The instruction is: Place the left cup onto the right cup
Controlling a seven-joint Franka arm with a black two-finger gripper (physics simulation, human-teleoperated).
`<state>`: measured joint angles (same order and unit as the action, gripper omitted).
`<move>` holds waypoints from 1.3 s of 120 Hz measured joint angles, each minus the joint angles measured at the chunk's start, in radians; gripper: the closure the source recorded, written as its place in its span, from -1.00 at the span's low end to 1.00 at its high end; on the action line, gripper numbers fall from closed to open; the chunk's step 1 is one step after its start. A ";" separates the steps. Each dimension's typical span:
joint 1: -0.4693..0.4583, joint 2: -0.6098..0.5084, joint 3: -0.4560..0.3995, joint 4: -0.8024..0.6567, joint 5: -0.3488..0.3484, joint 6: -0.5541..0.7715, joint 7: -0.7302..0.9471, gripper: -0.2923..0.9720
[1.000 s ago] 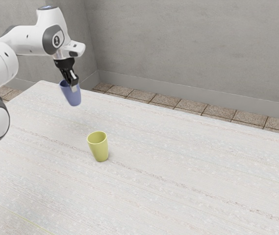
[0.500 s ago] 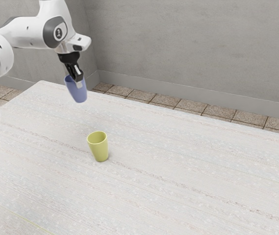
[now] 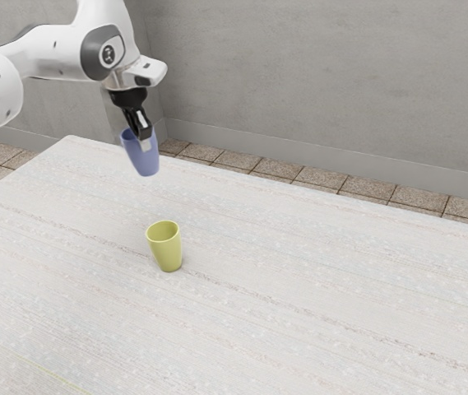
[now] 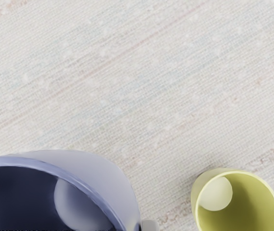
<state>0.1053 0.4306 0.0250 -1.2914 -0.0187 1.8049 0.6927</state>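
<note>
Blue cup (image 3: 141, 156), exterior view: seen in the air, well clear of the table (image 3: 316, 296), hanging directly beneath the gripper (image 3: 142, 133). The black fingers are clamped on the cup's upper rim, so the cup is carried by its top edge with its body below the hand. The cup is tilted, its base swung toward the exterior view's right. The white arm (image 3: 48, 53) is seen coming in from the exterior view's upper left. The yellow cup (image 3: 164, 245) is noted upright on the table, mouth up, untouched. The blue cup is placed well above it and a little toward the exterior view's left; the two are well apart. A strip of brown tiled floor (image 3: 340, 183) and a grey wall (image 3: 324, 74) are seen behind the table.

Wrist view: the blue cup (image 4: 86, 180) is seen from above, just under the hand, with its dark interior and pale lavender outer wall both shown. The yellow cup (image 4: 245, 207) is seen beside it, mouth open to the camera, standing on the pale grained table (image 4: 127, 72). A gap of bare tabletop is seen between the two cups; no contact is recorded.
</note>
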 joint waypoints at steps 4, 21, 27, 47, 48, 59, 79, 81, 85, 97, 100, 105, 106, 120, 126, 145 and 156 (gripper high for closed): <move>-0.003 -0.004 -0.001 -0.007 0.000 0.000 0.000 0.71; -0.014 -0.021 -0.002 -0.033 -0.001 0.000 0.000 0.70; -0.016 -0.030 -0.002 -0.046 -0.003 0.000 0.000 0.70; -0.029 -0.052 -0.004 -0.088 -0.008 0.001 0.000 0.70; -0.030 -0.053 -0.004 -0.090 -0.008 0.001 0.000 0.70; -0.040 -0.066 -0.005 -0.116 -0.011 0.005 -0.001 0.70; -0.047 -0.099 -0.008 -0.171 -0.014 0.019 -0.002 0.71; -0.047 -0.101 -0.009 -0.175 -0.015 0.020 -0.002 0.71; -0.047 -0.105 -0.014 -0.182 -0.015 0.023 -0.002 0.70; -0.048 -0.121 -0.026 -0.212 -0.015 0.034 -0.003 0.70; -0.049 -0.124 -0.028 -0.218 -0.015 0.036 -0.004 0.70; -0.049 -0.128 -0.031 -0.226 -0.015 0.040 -0.005 0.70; -0.049 -0.129 -0.031 -0.228 -0.015 0.040 -0.005 0.70; -0.053 -0.146 -0.034 -0.267 -0.016 0.053 -0.007 0.70; -0.054 -0.154 -0.034 -0.285 -0.016 0.062 -0.008 0.70; -0.055 -0.163 -0.042 -0.319 -0.017 0.082 -0.010 0.70; -0.054 -0.169 -0.050 -0.332 -0.016 0.089 -0.013 0.70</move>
<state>0.0508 0.2617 -0.0246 -1.6236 -0.0347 1.8938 0.6798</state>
